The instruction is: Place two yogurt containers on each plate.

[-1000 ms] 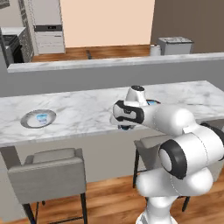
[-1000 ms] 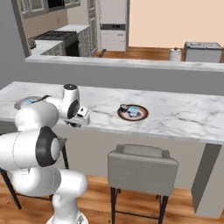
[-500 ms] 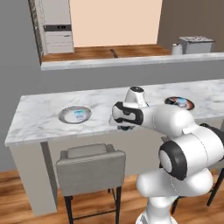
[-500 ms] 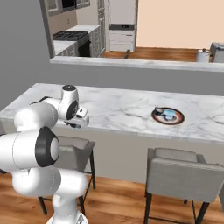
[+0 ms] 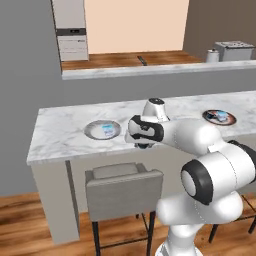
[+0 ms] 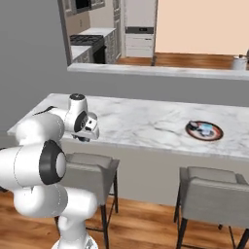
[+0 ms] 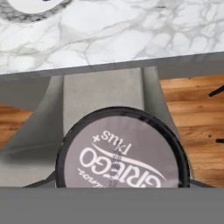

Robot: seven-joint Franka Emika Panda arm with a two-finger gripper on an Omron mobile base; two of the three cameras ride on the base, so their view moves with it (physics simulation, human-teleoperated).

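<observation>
Dark round yogurt container with pale grey printed lid [image 7: 122, 151]: clamped in the tool [image 5: 143, 144], over the near edge of the white marble desk [image 5: 65, 131], above a grey stool [image 5: 122, 187]. Left: pale silver-grey plate [image 5: 92, 132] bearing a light blue and white cup [image 5: 107, 131]. Far right: dark reddish-brown rimmed plate [image 6: 204, 131] with two cups [image 6: 205, 128].

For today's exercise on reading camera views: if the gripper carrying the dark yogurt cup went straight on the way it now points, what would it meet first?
Probably the grey stool seat. In the hand view the gripper points down past the marble counter edge, and beyond the yogurt cup lies that seat. Depth is unclear, so this is a judgement.
</observation>
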